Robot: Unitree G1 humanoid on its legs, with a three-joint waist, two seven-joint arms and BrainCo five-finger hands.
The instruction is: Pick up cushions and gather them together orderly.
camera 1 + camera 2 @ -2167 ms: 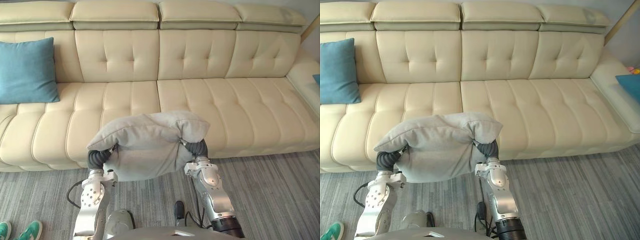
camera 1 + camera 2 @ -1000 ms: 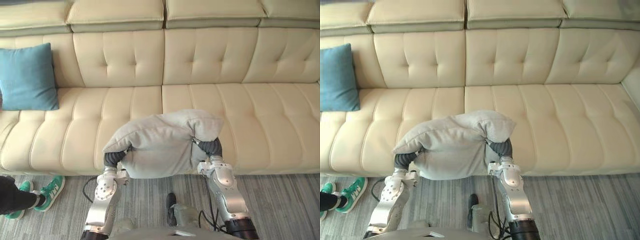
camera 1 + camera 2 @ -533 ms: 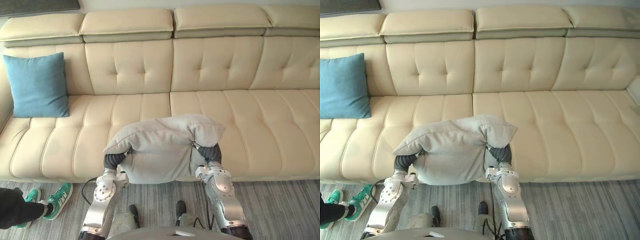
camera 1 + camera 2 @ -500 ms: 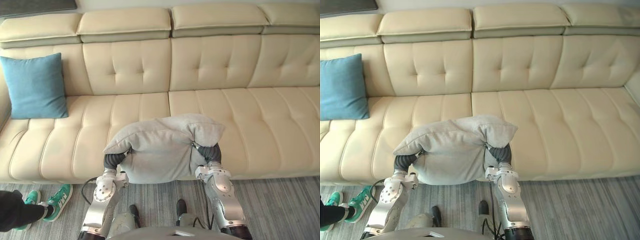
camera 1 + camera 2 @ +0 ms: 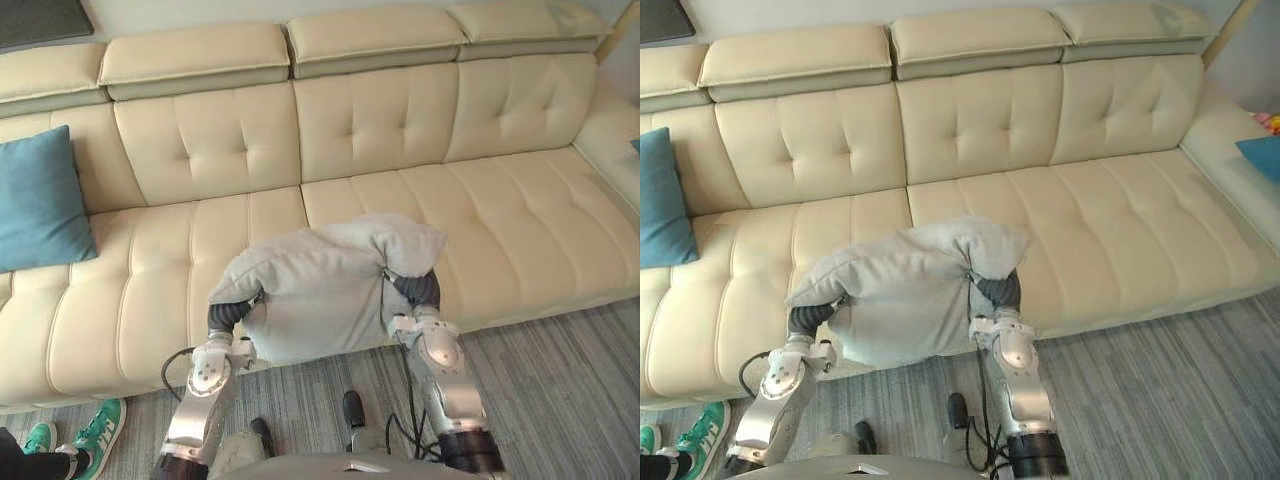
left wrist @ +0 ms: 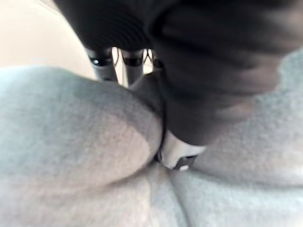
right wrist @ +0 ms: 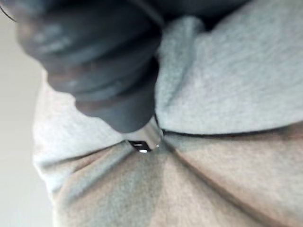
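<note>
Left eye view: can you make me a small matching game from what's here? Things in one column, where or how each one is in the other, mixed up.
Things:
1. grey cushion
2. left blue cushion
3. green shoes
4. sofa

Place or look:
a. on the floor
b. held up in the air
c. leaning on the backrest
d. cream, with a tufted back

Pairs: 1-b, 2-c, 3-a, 4-d

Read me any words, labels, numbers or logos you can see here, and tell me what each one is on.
No readable text in any view.
Grey cushion, held up in front of the sofa: no label or tag showing.
Cream sofa: plain, no print.
Blue cushion: plain.
A person's green sneakers: any marking is too small to read.
</note>
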